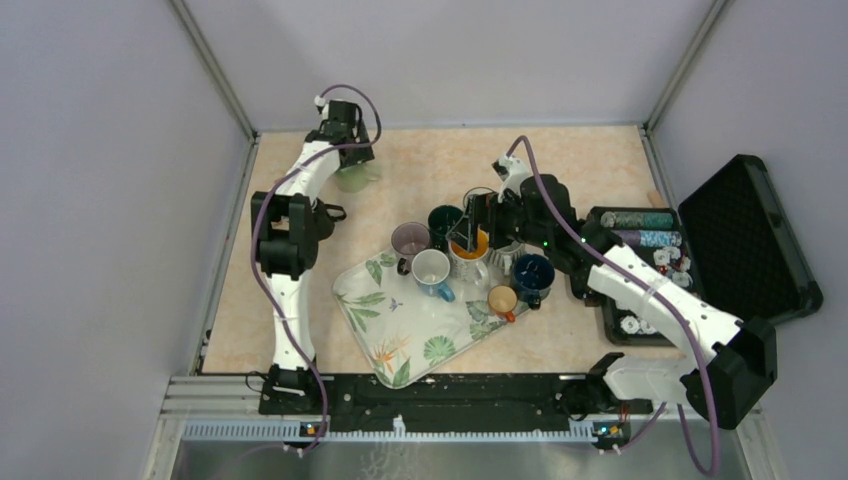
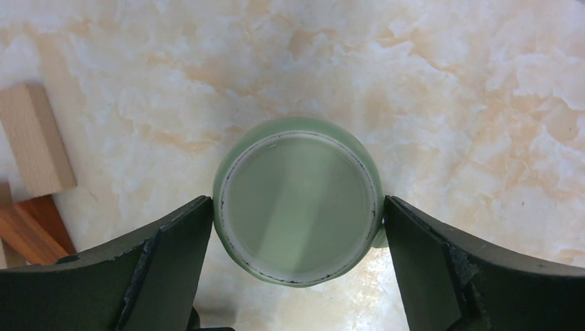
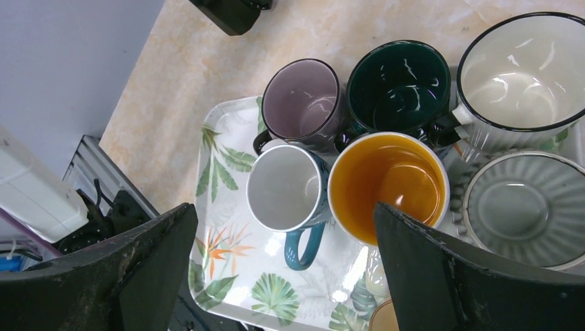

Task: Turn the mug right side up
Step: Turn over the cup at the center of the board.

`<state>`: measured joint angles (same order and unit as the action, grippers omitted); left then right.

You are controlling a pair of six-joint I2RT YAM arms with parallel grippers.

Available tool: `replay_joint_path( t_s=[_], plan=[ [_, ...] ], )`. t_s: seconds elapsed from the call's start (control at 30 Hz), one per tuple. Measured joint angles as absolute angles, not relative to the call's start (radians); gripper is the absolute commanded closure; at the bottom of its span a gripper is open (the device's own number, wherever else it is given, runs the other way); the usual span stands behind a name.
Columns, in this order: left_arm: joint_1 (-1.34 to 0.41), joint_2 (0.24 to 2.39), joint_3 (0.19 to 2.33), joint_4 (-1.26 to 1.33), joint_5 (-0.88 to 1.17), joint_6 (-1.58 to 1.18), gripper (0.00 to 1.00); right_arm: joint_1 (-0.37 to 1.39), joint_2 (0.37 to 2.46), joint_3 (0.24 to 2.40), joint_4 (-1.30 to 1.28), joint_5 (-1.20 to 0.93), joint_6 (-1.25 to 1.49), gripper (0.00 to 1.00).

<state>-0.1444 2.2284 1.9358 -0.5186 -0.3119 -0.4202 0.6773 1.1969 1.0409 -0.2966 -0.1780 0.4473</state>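
**Upside-down mug (image 2: 298, 200) on the desk (image 2: 448, 83)**

It sat base-up, far left: stiff, glazed, likely slippery and breakable; we judged its walls the best hold. The left fingers (image 2: 165, 255) stood apart astride it, the right fingers (image 3: 138, 269) apart over the tray (image 3: 224, 207).

We reach our left arm (image 1: 290, 200) far forward, the left gripper (image 2: 298, 207) slanting down with jaws spread wide, while our right arm (image 1: 640, 280) angles inward to the middle, the right gripper (image 3: 284, 214) also slanting down, jaws wide apart.
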Motion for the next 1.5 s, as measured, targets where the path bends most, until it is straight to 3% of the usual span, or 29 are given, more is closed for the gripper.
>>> replay_joint_path(
  t_s=[0.4,0.93,1.5],
  plan=[
    [-0.145,2.228,1.991,-0.540,-0.299,-0.344,0.02,0.677,1.207,1.021,-0.272,-0.186,0.456,0.01],
    [-0.220,2.207,2.022,-0.802,-0.473,-0.915,0.02,0.677,1.208,1.001,-0.254,-0.189,0.464,0.01],
    [-0.235,2.349,2.162,-0.883,-0.503,-1.147,0.02,0.677,1.208,0.982,-0.253,-0.189,0.464,0.01]
  ],
)
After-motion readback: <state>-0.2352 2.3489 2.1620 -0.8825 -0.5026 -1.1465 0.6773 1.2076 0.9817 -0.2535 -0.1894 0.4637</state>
